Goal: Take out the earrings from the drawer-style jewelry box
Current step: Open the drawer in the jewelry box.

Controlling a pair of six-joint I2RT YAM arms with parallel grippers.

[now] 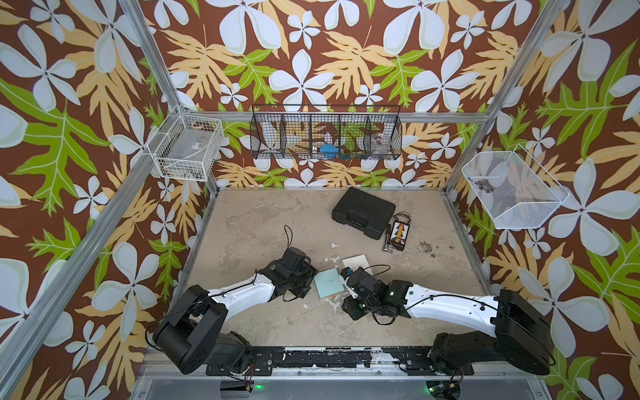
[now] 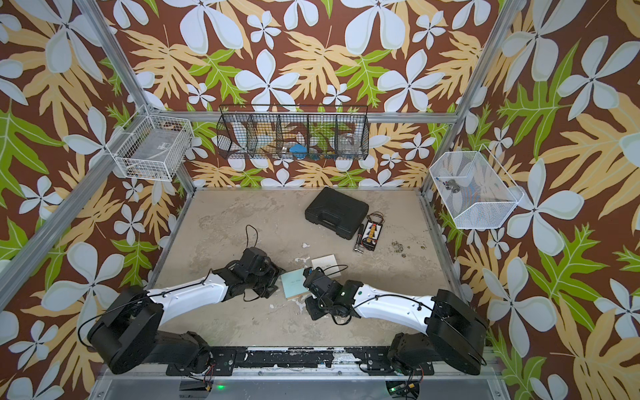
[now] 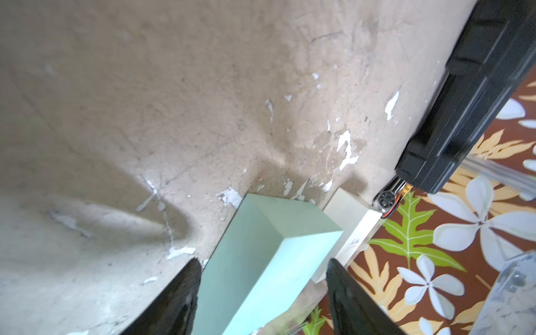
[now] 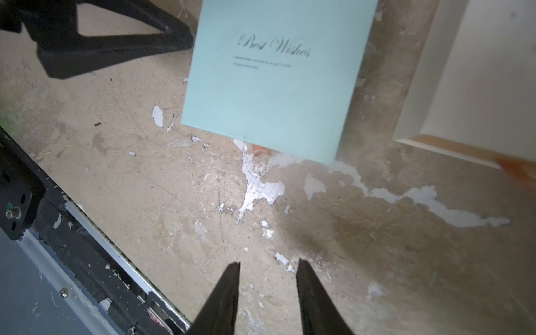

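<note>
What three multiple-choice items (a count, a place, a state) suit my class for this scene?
1. How many wire baskets hang on the walls? A one; B three; C five.
2. The mint box lies: A in a basket; B on the table, between the fingers of the left gripper; C leaning on a wall.
3. The right gripper has its jaws: A shut on the mint box; B shut, empty; C apart over bare table.
Answers: B, two white, one black; B, left wrist view shows fingers flanking it; C, right wrist view shows the gap.
</note>
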